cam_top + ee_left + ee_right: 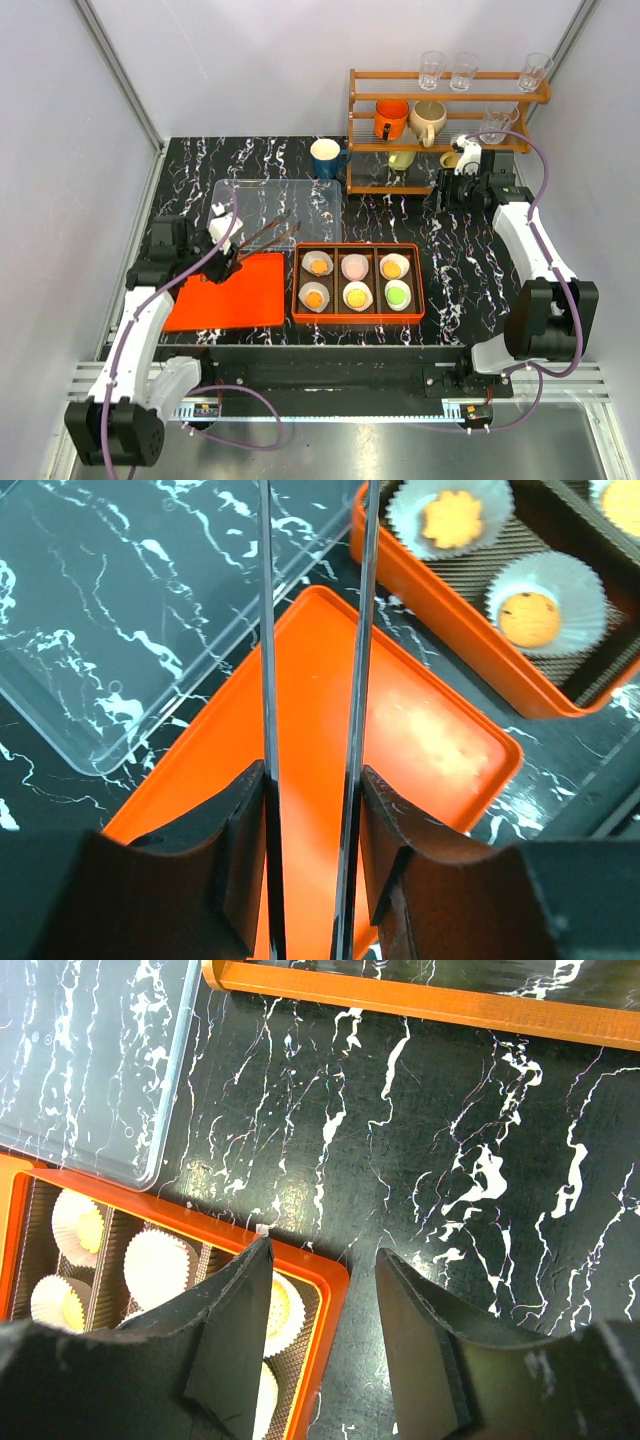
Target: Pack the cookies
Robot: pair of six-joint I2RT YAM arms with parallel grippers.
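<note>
Left gripper [312, 825] clamps thin tongs [267, 680] over the orange lid [430, 740]; tips cut off at frame top. Six cookies [314, 297] sit in liners [575, 575] inside the orange box [358, 318]. Right gripper [325, 1290], spread and empty, partly hides that box.

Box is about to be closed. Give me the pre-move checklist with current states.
1. Cookies in all six liners of the box: ok.
2. Orange tray bare of cookies: ok.
3. Left gripper shut on the tongs: ok.
4. Tongs carrying nothing: ok in the top view; tips cut off in the wrist view.
5. Right gripper open, empty: ok.
6. Clear lid unobstructed: not ok, tongs reach over its near edge.
</note>
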